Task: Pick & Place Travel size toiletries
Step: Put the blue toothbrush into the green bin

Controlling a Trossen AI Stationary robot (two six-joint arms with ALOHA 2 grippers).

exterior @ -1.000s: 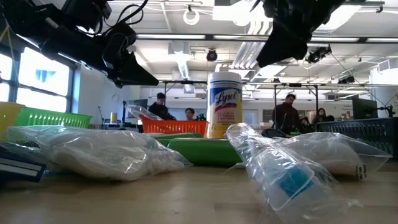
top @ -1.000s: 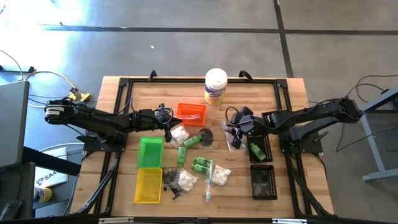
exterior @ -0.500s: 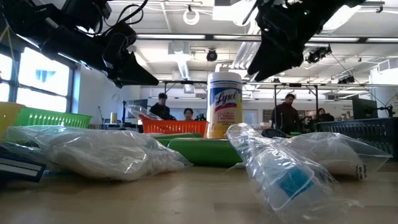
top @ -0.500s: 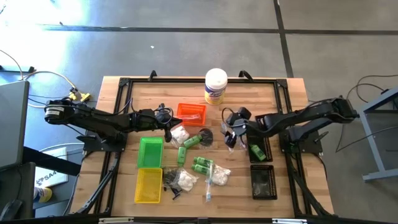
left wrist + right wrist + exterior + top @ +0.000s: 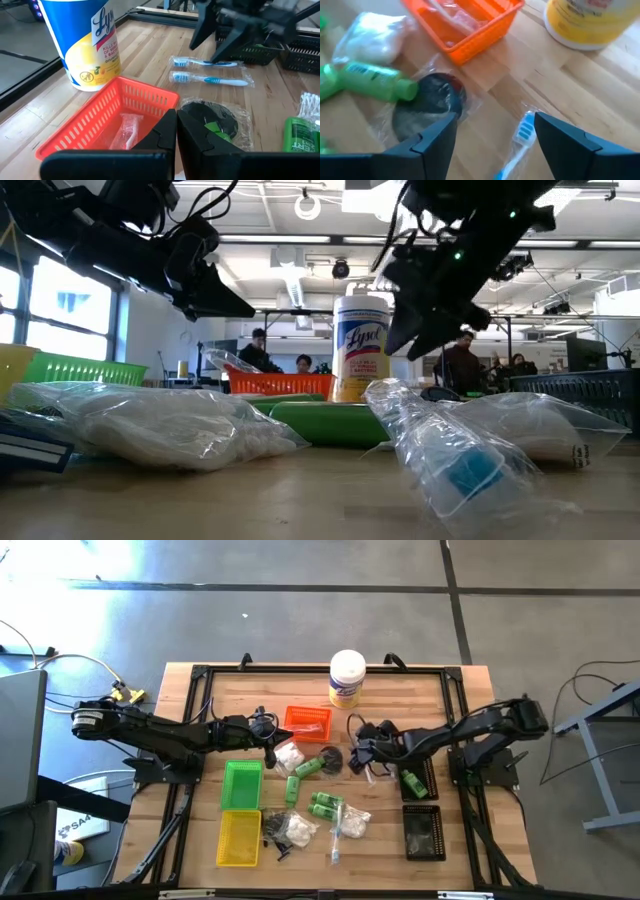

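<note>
The right gripper (image 5: 490, 145) hangs with its fingers spread wide and empty above a clear-wrapped blue-and-white toothbrush (image 5: 517, 145) lying flat on the wooden table (image 5: 580, 90). Just beyond lie a round black piece in clear wrap (image 5: 427, 102) and a small green bottle (image 5: 375, 80). The left gripper (image 5: 176, 131), fingers pressed together, waits over the orange mesh tray (image 5: 100, 120).

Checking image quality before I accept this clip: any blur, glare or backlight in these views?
Low view: the near clear bag is soft, both arms are dark silhouettes against bright ceiling lights. Right wrist view: the orange tray and wrapped toothbrush are smeared. Left wrist view: crisp. High view: evenly lit, glare on the floor only.
</note>
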